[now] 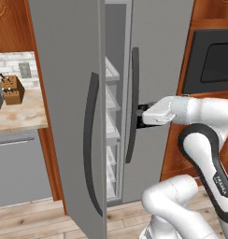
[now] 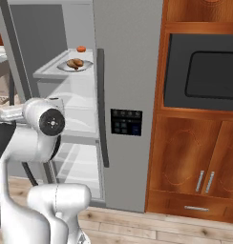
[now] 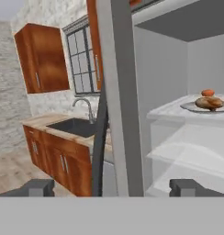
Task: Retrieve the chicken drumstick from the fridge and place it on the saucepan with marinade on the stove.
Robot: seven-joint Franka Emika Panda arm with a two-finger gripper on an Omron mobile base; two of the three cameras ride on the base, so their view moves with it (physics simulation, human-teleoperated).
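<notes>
Chicken drumstick (image 2: pixel 75 62) lies on a grey plate (image 2: pixel 85 67) on an upper shelf (image 2: pixel 51 71) inside the fridge (image 2: pixel 125 57), golden-brown and lumpy, with a small round red-orange item (image 2: pixel 81 48) just behind it; in the hand view the same drumstick (image 3: pixel 209 103) shows on the plate at the right, the orange item (image 3: pixel 207 92) beyond it. The fridge's left door (image 1: pixel 69 93) stands swung wide open, its long dark curved handle (image 1: pixel 90 140) facing the left base camera, while the right door (image 1: pixel 155 56) is closed and carries a dark control panel (image 2: pixel 126 122). The gripper (image 3: pixel 113 187) is held out in front of the open compartment — its two dark fingertips (image 3: pixel 36 187) sit well apart, nothing between them, and the edge of the open door stands in the gap in the hand view. The drumstick is well apart from the gripper, lower and deeper in the fridge. From the left base view the hand (image 1: pixel 151 114) is level with the right door's handle (image 1: pixel 133 107). Left of the fridge is a counter (image 1: pixel 17 116) with a knife block (image 1: pixel 12 88); to the right, a dark wall oven (image 2: pixel 202 71) is set in wooden cabinets (image 2: pixel 195 167). Past the door in the hand view lie a sink (image 3: pixel 77 126) with a faucet (image 3: pixel 86 108) and a window (image 3: pixel 84 57).
</notes>
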